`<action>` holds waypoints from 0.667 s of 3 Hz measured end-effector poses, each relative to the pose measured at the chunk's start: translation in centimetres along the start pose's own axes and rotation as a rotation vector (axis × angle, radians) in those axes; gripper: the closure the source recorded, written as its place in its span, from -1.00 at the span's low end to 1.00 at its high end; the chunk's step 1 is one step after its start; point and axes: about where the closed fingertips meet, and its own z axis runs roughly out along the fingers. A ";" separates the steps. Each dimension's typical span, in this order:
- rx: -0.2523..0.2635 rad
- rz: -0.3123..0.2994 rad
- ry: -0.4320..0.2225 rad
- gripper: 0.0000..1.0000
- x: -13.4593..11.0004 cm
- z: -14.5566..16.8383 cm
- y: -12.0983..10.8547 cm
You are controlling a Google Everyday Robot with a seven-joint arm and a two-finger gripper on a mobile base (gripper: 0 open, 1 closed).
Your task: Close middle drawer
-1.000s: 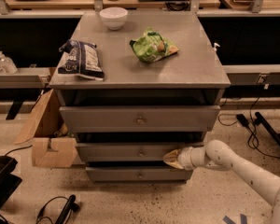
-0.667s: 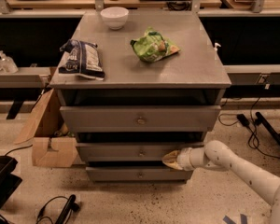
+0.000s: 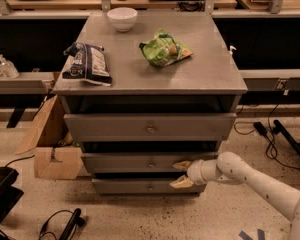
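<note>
The grey cabinet (image 3: 150, 79) has three drawer fronts. The middle drawer (image 3: 125, 162) has a medium-sized grey front with a small brass knob (image 3: 151, 162) and stands a little out from the cabinet body. My gripper (image 3: 182, 174) is at the right part of that front, at the end of the white arm (image 3: 250, 176) that reaches in from the lower right. Its tan fingers are spread. The upper fingertip (image 3: 181, 164) lies against the middle drawer's front. The lower fingertip (image 3: 179, 183) is over the bottom drawer's front (image 3: 125, 186). It holds nothing.
The top drawer (image 3: 150, 127) sticks out furthest. A white bowl (image 3: 122, 18), a dark snack bag (image 3: 87, 63) and a green chip bag (image 3: 164, 50) lie on the cabinet top. A cardboard box (image 3: 52, 154) stands to the left. Cables (image 3: 270, 134) lie on the floor to the right.
</note>
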 end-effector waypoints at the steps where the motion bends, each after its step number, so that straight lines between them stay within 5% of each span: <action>1: 0.009 -0.003 0.004 0.14 -0.5 -0.2 1.7; 2: 0.013 -0.001 0.008 0.61 -0.9 -0.2 3.6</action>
